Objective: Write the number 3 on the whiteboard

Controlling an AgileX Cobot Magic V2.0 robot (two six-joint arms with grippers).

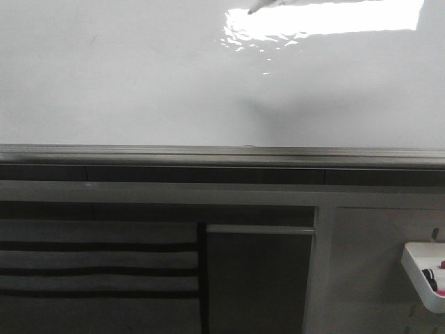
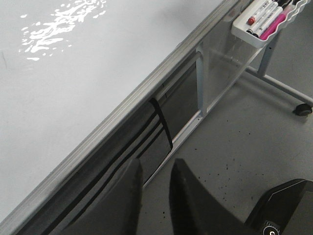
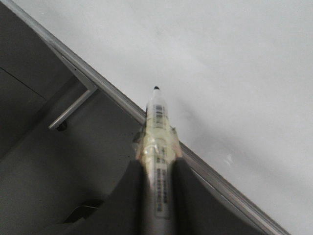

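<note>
The whiteboard [image 1: 139,83] is a glossy white surface with a grey metal edge strip [image 1: 208,154] and a bright light reflected at its top. The number 3 is out of view; the board surface that shows is blank. My right gripper [image 3: 157,164] is shut on a clear-bodied marker [image 3: 159,127]. Its black tip [image 3: 156,88] points at the whiteboard [image 3: 220,58] just past the edge strip, and I cannot tell whether it touches. My left gripper [image 2: 155,166] hangs open and empty beside the whiteboard [image 2: 73,73], over the floor. Neither gripper shows in the front view.
A white tray [image 2: 261,22] of markers hangs off the board stand, also seen in the front view as the tray [image 1: 425,275]. Grey cabinet panels [image 1: 257,278] and a dark striped panel [image 1: 97,268] sit below the board. A caster wheel [image 2: 303,108] rests on the floor.
</note>
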